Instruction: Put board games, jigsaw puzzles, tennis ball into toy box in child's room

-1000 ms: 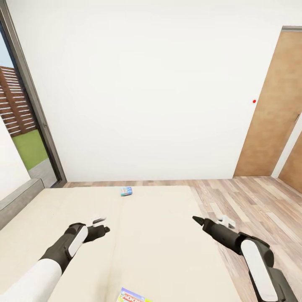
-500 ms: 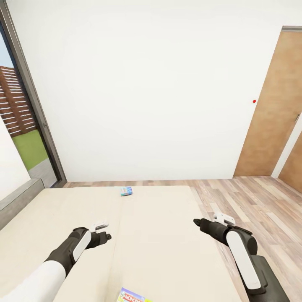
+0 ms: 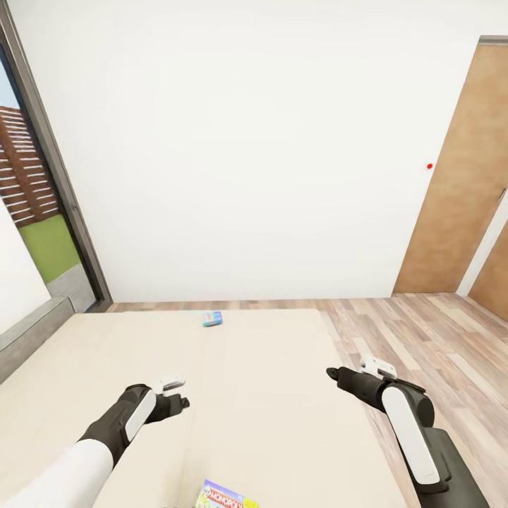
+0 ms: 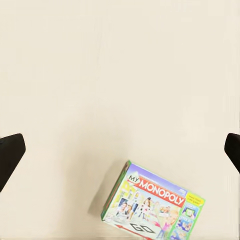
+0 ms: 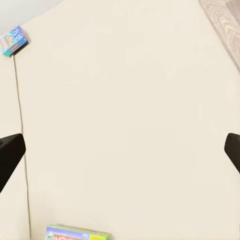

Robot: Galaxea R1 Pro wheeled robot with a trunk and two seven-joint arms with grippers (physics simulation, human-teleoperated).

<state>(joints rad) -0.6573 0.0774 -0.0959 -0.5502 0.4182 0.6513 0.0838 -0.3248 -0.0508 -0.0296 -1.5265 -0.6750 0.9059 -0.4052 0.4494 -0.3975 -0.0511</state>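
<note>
Both grippers hover spread wide and empty above the bed [image 3: 282, 395]: the left gripper [image 3: 180, 403] and the right gripper [image 3: 331, 372]. Near the robot lies the "MY MONOPOLY" board game [image 4: 152, 205]; the light-blue game box [image 3: 212, 319] lies at the bed's far edge, its lettering too small to read.

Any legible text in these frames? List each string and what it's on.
"MY MONOPOLY": red banner on the green-white board game box lying on the bed.
"GO": near the bottom edge of that lid.
Other print on that lid: too small to read.
Light-blue game box at the bed's far edge: too small to read.
</note>
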